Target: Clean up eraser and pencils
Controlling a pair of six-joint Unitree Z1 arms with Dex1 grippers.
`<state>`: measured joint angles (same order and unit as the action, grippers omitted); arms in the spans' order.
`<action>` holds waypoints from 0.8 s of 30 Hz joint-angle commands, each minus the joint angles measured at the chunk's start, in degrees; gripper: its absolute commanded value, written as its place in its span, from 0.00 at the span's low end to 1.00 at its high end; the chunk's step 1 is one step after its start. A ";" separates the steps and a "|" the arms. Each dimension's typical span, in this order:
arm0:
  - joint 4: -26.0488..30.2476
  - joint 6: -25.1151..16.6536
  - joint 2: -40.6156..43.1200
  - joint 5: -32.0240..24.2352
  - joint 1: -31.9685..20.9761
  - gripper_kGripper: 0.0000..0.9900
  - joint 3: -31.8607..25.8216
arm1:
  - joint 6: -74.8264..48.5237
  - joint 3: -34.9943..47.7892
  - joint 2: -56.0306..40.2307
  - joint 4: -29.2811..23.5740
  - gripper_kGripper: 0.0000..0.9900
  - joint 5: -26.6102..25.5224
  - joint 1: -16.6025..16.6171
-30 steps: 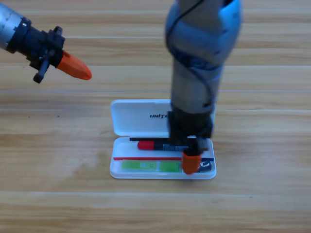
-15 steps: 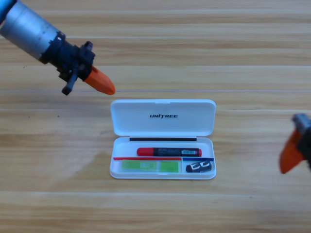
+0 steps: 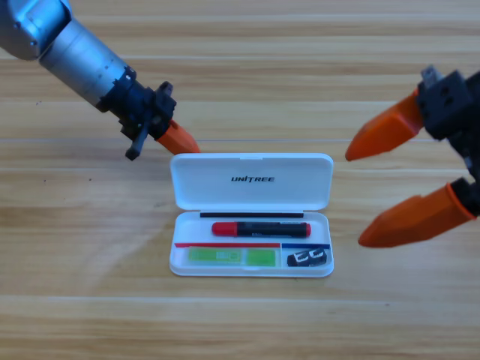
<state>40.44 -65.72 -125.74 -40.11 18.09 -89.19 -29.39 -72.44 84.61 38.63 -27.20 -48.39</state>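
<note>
- The eraser (image 3: pixel 308 258), a small black block with white markings, lies in the lower right compartment of the open white case (image 3: pixel 251 191), near the case's front right corner.
- The right end effector (image 3: pixel 358 201) is to the right of the case, apart from it, its two orange jaws spread wide and holding nothing; the upper jaw's tip is level with the case's lid, the lower one level with the tray.
- The left end effector (image 3: pixel 191 148) is at the case's upper left corner, its orange tip just at the lid's top edge; I cannot tell how its jaws stand.
- The red-and-black pencil (image 3: pixel 260 229) lies lengthwise in the tray's upper compartment, red end toward the case's left side.
- The flat green strip (image 3: pixel 230 256) lies in the lower left compartment, just left of the eraser's compartment.
- The case sits on the wooden tabletop (image 3: pixel 90 247) with its lid laid back flat, the lid bearing dark lettering.
- The left arm runs from the case's corner up to the picture's top left corner; the right arm is cut off by the right edge.
</note>
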 commanded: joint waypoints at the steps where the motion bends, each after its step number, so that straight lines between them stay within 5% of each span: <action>1: -0.63 1.30 -4.07 1.17 3.35 0.00 -0.72 | 2.85 -2.71 -5.60 -0.48 0.91 -1.63 -0.31; 24: 2.89 2.17 -1.09 1.70 7.22 0.00 -0.37 | 2.76 -0.69 -5.86 -0.40 0.91 -2.25 -2.24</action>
<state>42.20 -64.04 -127.30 -38.94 23.26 -90.40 -26.82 -74.91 77.90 38.63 -28.06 -48.82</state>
